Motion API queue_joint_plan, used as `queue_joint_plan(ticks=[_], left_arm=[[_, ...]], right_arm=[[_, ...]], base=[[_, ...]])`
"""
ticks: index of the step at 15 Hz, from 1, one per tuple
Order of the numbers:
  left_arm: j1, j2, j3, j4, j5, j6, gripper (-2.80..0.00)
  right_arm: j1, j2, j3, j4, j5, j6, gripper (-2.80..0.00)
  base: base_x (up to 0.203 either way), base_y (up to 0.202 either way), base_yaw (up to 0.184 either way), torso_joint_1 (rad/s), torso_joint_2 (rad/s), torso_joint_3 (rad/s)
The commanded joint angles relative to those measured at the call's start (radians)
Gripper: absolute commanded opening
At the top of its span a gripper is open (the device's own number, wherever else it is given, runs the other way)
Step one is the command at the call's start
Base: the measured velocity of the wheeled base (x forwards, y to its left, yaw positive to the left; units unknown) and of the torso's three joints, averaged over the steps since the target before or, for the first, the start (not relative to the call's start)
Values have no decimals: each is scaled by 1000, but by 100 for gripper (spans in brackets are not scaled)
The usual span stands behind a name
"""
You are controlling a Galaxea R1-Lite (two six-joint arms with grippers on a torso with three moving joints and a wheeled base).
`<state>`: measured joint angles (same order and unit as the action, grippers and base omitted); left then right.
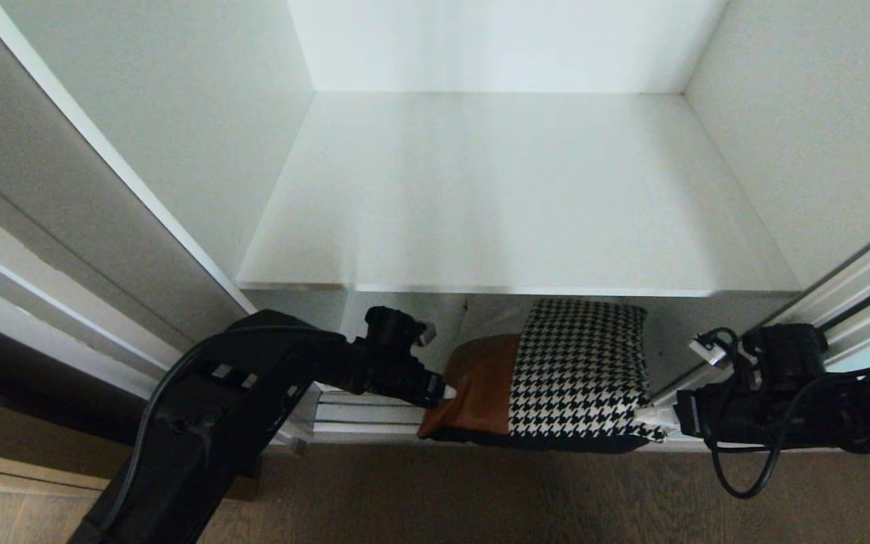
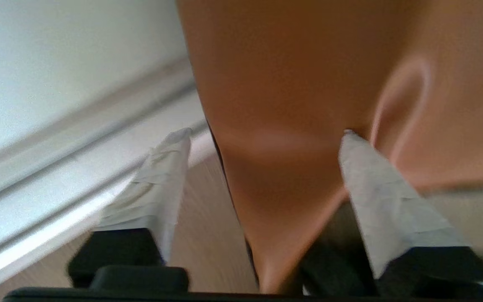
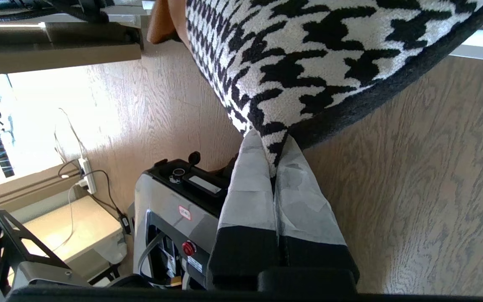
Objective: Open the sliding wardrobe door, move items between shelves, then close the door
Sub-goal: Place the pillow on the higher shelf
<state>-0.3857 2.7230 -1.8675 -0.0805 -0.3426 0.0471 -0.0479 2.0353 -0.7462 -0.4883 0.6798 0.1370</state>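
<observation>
Head view — left gripper [image 1: 446,393] spread beside bag [image 1: 556,370], right gripper [image 1: 650,417] pinching it.

Count of items: one cushion-like bag [image 1: 556,370] — part tan-brown leather, part houndstooth.

Shelves: one white shelf board [image 1: 510,189] seen in full; the bag lies at a level below it, its surface mostly hidden.

Robot arms in the head view: two. Pincers: two — left pincer [image 1: 446,391], right pincer [image 1: 650,415].

Power strips on the wood floor [image 3: 413,180]: one [image 3: 85,171].
</observation>
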Motion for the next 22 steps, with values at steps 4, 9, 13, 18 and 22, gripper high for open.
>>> queue_joint_plan(ticks=[4, 9, 13, 18, 22], left_arm=[[22, -46, 76, -13, -59, 3, 0], [36, -67, 293, -262, -133, 119, 0], [36, -13, 93, -46, -145, 266, 0], [36, 48, -85, 155, -238, 292, 0], [36, 49, -61, 63, -239, 216, 0]], right_arm=[[0, 19, -2, -6, 4, -4, -280], [0, 23, -4, -6, 4, -4, -280], [0, 18, -7, -6, 4, -2, -280], [0, 13, -7, -6, 6, 0, -280], [0, 17, -7, -6, 6, -1, -280]], base=[[0, 0, 0, 0, 0, 0], [0, 0, 0, 0, 0, 0], [0, 0, 0, 0, 0, 0], [0, 0, 0, 0, 0, 0], [0, 0, 0, 0, 0, 0]])
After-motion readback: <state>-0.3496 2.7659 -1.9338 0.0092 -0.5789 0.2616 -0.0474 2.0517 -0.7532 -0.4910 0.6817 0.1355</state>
